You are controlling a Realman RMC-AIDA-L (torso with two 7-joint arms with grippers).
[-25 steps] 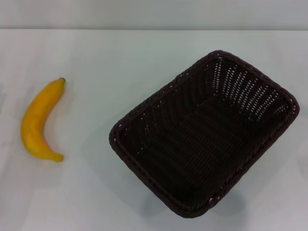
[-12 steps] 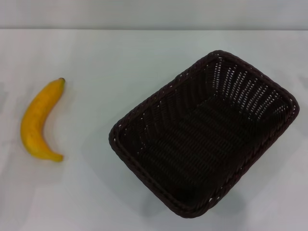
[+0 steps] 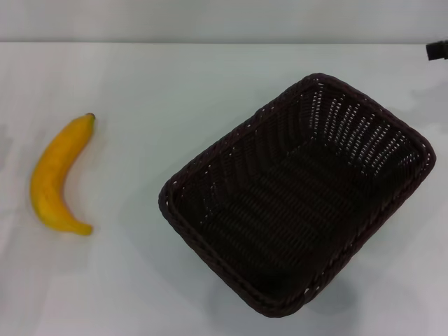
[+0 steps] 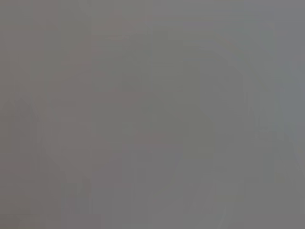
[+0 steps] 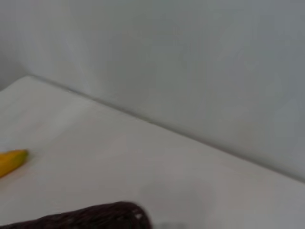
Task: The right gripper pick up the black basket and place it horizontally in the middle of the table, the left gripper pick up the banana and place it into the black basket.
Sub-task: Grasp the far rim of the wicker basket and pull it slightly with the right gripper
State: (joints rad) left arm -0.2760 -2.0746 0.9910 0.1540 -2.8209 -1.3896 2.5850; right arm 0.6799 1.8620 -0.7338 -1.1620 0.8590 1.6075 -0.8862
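Note:
The black basket [image 3: 294, 203] sits empty on the white table [image 3: 175, 84], right of the middle and turned at a slant. The banana [image 3: 56, 178] lies on the table at the far left, stem tip pointing away from me. A small dark part of my right gripper [image 3: 438, 50] shows at the right edge, beyond the basket's far corner and apart from it. The right wrist view shows the basket's rim [image 5: 95, 217] and one end of the banana [image 5: 12, 162]. My left gripper is out of view; the left wrist view is plain grey.
A pale wall [image 3: 224, 19] runs along the table's far edge. Bare tabletop lies between the banana and the basket.
A dark part of my right gripper has come into view at the far right edge. The banana and the basket have not moved.

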